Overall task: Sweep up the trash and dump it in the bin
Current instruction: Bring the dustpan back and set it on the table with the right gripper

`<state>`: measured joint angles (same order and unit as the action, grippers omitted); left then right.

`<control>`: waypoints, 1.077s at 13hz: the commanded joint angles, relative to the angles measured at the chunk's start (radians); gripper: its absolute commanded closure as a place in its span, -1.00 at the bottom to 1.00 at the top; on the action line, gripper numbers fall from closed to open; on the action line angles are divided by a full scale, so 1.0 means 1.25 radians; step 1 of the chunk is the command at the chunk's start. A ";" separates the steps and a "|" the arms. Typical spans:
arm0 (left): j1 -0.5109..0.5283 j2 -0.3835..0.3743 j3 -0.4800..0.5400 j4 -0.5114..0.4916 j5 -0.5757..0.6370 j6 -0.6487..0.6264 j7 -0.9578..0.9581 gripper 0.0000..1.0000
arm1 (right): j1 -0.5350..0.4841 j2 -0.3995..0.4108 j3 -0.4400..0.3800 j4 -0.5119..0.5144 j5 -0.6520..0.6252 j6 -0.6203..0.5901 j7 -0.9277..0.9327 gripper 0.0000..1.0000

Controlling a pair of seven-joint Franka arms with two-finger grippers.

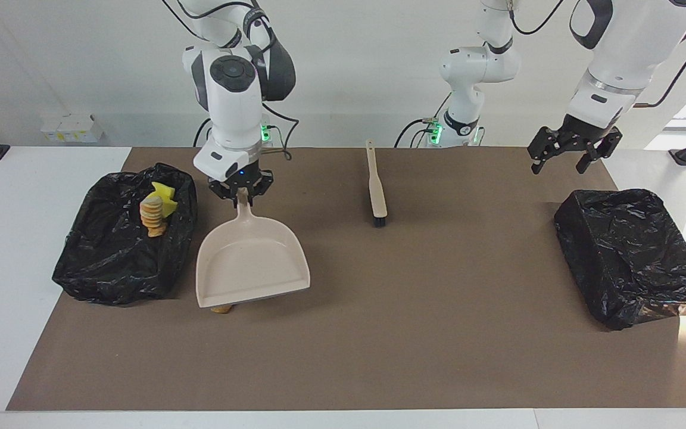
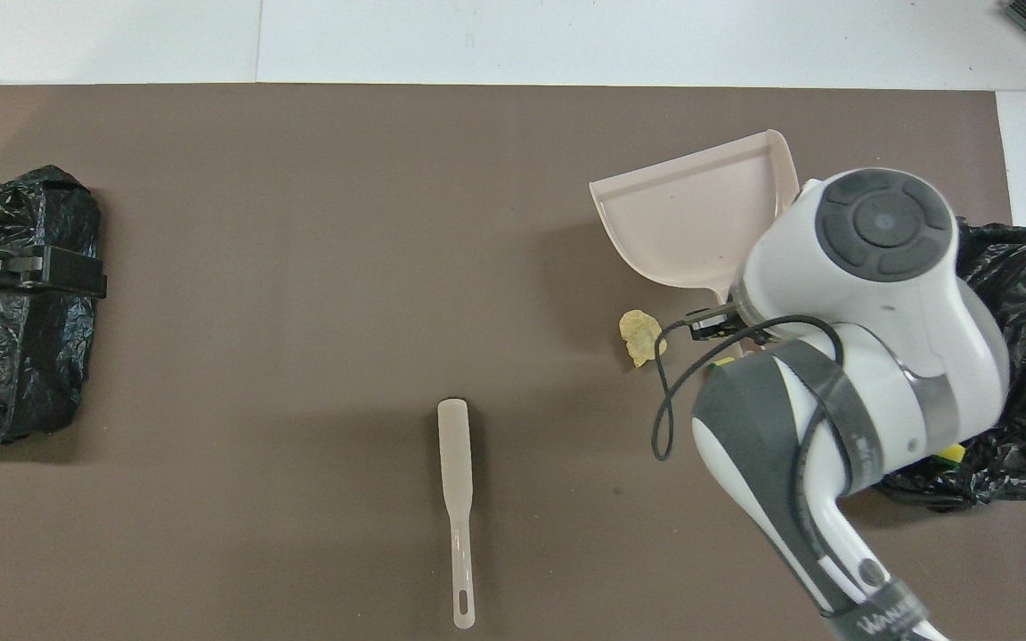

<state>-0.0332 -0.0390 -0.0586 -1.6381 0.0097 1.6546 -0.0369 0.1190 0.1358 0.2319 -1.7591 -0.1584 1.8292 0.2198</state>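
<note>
Still trash on the mat

Beige lump (image 2: 639,336) lies beside the dustpan (image 1: 252,260); an orange scrap (image 1: 221,308) seemingly peeks under its lip. Right gripper (image 1: 240,192) clamps the handle. Left gripper (image 1: 574,152) waits spread, empty, over the mat. Risk: pan shoves scraps away without the brush (image 1: 376,189).

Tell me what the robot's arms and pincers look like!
Both arms are glossy white with rounded joints and dark grey caps and bands. Black cables loop along them, and green lights glow at their bases. The right pincer and the left pincer are black, each with two short fingers.
</note>
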 commanded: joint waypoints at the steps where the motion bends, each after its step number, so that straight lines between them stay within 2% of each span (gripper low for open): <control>1: -0.018 -0.022 0.013 -0.033 0.002 0.004 0.007 -1.00 | 0.071 0.151 -0.005 0.189 0.026 -0.026 0.138 1.00; 4: -0.020 -0.014 0.006 -0.019 0.000 0.002 0.000 -1.00 | 0.175 0.284 -0.005 0.331 0.025 -0.029 0.291 1.00; 6: -0.007 -0.015 0.012 -0.019 0.000 -0.003 -0.001 -1.00 | 0.248 0.395 -0.017 0.460 0.022 -0.040 0.376 1.00; 7: 0.003 -0.015 0.016 -0.019 0.001 -0.004 -0.001 -1.00 | 0.257 0.430 -0.011 0.499 0.024 -0.033 0.425 1.00; 12: 0.023 -0.015 0.015 -0.019 0.001 -0.007 0.000 -1.00 | 0.312 0.483 -0.004 0.499 0.040 0.021 0.451 1.00; 14: 0.022 -0.015 0.015 -0.019 0.001 -0.007 0.000 -1.00 | 0.316 0.491 -0.005 0.489 0.086 0.028 0.451 1.00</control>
<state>-0.0051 -0.0413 -0.0393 -1.6494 0.0093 1.6547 -0.0367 0.5089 0.7279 0.2260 -1.1725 -0.1006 1.8539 0.7645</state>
